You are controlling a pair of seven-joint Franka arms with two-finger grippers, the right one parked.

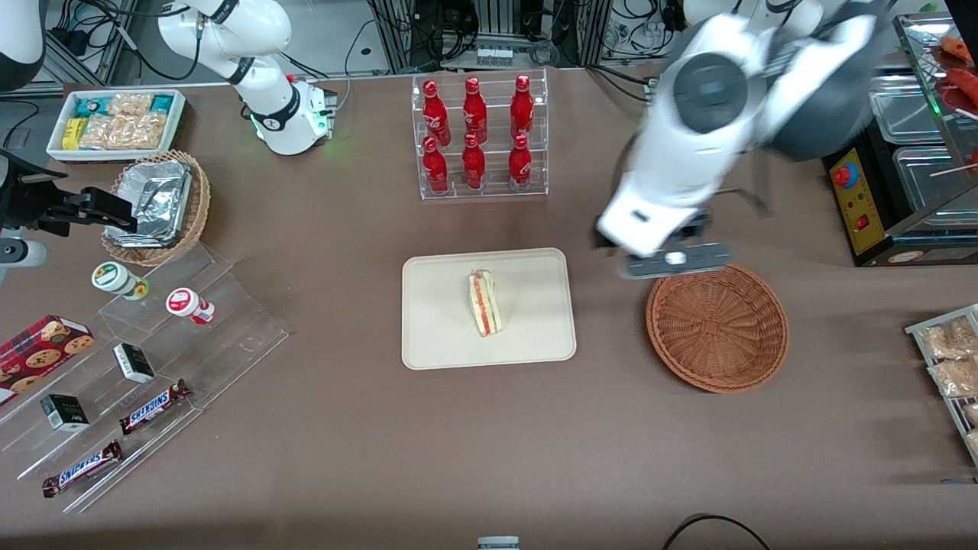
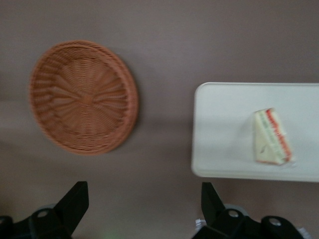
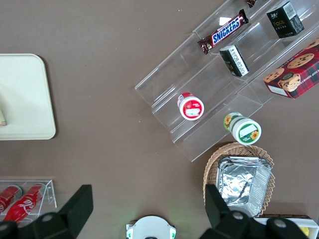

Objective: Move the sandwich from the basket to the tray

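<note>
The sandwich (image 1: 485, 304) (image 2: 270, 137) lies on the cream tray (image 1: 443, 336) (image 2: 219, 129), near its middle, with the layered cut edge showing. The reddish-brown wicker basket (image 1: 718, 328) (image 2: 82, 97) stands beside the tray toward the working arm's end, and nothing is in it. My left gripper (image 1: 672, 261) (image 2: 144, 204) hangs raised over bare table at the basket's rim that is farther from the front camera. It is open, its black fingers (image 2: 75, 199) wide apart with only the brown tabletop between them.
A clear rack of red bottles (image 1: 480, 137) stands farther back than the tray. A stepped acrylic shelf (image 1: 229, 336) with snacks, a foil-lined basket (image 1: 157, 206) and a white snack bin (image 1: 114, 122) sit toward the parked arm's end. A black machine (image 1: 863, 198) and bagged snacks (image 1: 951, 359) flank the working arm's end.
</note>
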